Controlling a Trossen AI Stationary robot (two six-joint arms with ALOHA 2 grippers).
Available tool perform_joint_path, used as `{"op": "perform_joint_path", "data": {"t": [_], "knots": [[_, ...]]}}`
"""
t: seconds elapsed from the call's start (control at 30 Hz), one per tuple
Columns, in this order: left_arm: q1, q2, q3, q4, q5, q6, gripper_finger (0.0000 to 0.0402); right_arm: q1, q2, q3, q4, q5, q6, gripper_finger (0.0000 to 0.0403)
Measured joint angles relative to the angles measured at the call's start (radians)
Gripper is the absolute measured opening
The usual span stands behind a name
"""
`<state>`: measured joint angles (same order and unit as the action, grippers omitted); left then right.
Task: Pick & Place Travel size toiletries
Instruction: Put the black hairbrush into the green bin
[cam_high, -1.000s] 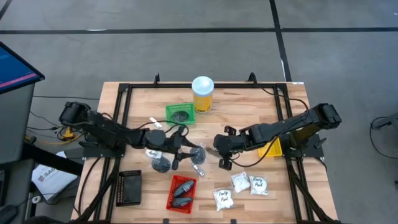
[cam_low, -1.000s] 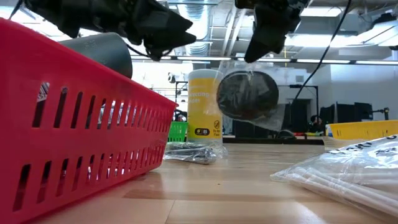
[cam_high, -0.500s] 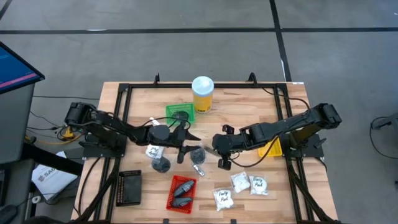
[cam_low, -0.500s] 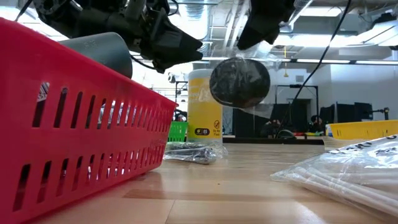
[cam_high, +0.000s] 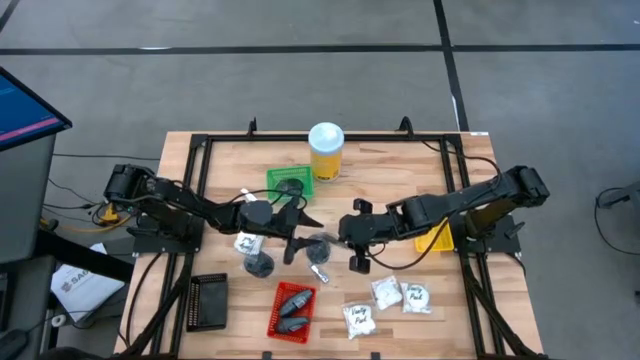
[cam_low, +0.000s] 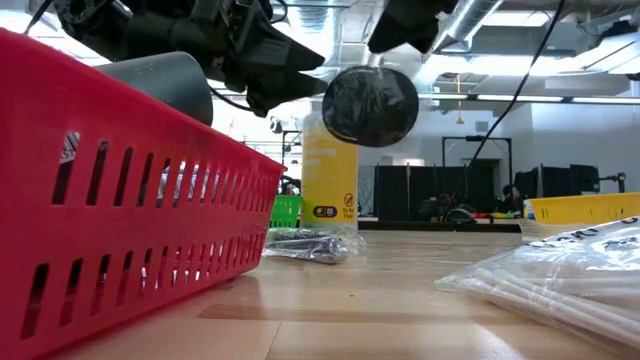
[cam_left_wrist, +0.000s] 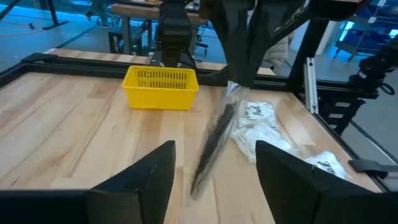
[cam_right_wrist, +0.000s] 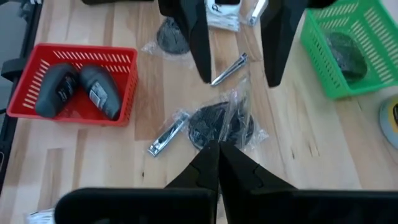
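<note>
A dark grey round puck sealed in a clear bag (cam_low: 370, 104) hangs in the air from my right gripper (cam_right_wrist: 217, 155), which is shut on the bag. In the high view the puck (cam_high: 320, 245) sits between the two grippers at mid-table. My left gripper (cam_left_wrist: 214, 180) is open and faces the bag (cam_left_wrist: 212, 144) edge-on from the table's left, with a finger on each side and not touching it. Another bagged puck (cam_high: 258, 265) and a white sachet (cam_high: 246, 243) lie on the table under the left arm. My right gripper pinches the clear bag by its crinkled edge (cam_right_wrist: 231, 132) between its two shut fingers, coming in from the table's right. The bag is lifted clear of the table. The puck (cam_right_wrist: 211, 124) hangs in the bag just past the fingertips.
A green tray (cam_high: 290, 183) holding a puck and a yellow jar (cam_high: 326, 150) stand toward the far edge. Toward the near edge are a red tray (cam_high: 292, 310) with two dark bottles, a black tray (cam_high: 208, 300) and white sachets (cam_high: 388, 293). Silvery items (cam_right_wrist: 166, 134) lie below; a yellow tray (cam_high: 436, 238) is on the right.
My right gripper has risen and moved a little toward the table's left, carrying the bagged puck higher and closer to my left gripper. The bag swung as it went. My left gripper shifted slightly early on, then stayed open and still.
</note>
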<state>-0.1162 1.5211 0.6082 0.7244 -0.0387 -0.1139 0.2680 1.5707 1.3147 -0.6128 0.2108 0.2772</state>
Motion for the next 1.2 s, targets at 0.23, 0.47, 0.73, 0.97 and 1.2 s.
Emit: {"op": "perform_joint_path", "data": {"t": [0.23,0.47,0.73,0.97,1.2], "knots": [[0.0,0.0,0.0,0.017,0.01,0.0,0.0214,-0.004,0.0,0.035,0.013,0.026,-0.053,0.0],[0.0,0.0,0.0,0.046,0.029,0.0,0.0211,-0.021,0.0,0.075,0.027,0.027,-0.102,0.0],[0.0,0.0,0.0,0.057,0.029,0.002,0.0158,-0.046,0.0,0.087,0.044,0.027,-0.129,0.0],[0.0,0.0,0.0,0.056,0.04,0.0,0.0013,-0.048,0.008,0.087,0.001,0.027,-0.125,0.0],[0.0,0.0,0.0,0.054,0.04,0.002,0.0045,-0.05,0.008,0.0,-0.159,0.026,-0.005,0.0]]}}
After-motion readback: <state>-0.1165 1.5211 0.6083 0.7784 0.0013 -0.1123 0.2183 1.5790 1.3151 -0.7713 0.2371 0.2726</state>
